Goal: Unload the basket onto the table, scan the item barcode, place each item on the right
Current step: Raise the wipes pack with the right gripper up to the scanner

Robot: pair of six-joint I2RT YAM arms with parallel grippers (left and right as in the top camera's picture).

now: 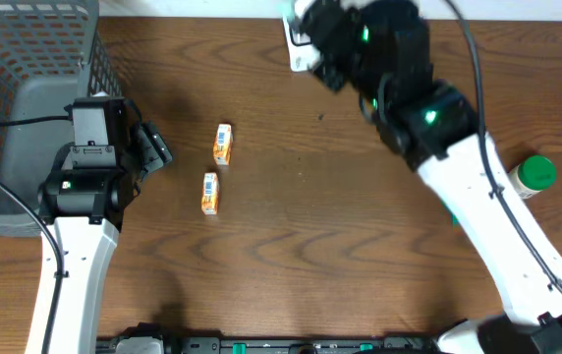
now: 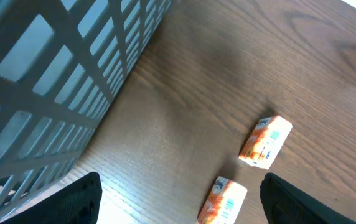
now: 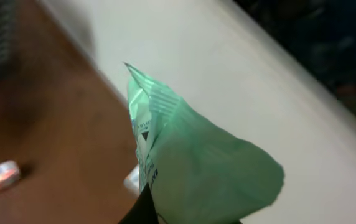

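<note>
Where the views reach, the surface is one dark brown wood-grain table (image 1: 291, 256) with soft glare. A grey mesh basket (image 1: 26, 59) sits at the table's left end, just left of the left claw (image 1: 158, 149). That claw stands wide open with nothing between its jaws. Just right of it two small orange cartons lie flat on the wood, the far carton (image 1: 223, 144) and the near carton (image 1: 210, 193), close together but not touching. The right claw (image 3: 142, 214) is at the table's far edge, clamped on the green packet (image 3: 203, 168), which it holds up off the table. Behind the packet is a pale surface (image 3: 240, 81), too blurred to identify. A green-capped bottle (image 1: 534, 175) stands well right of the right claw.
</note>
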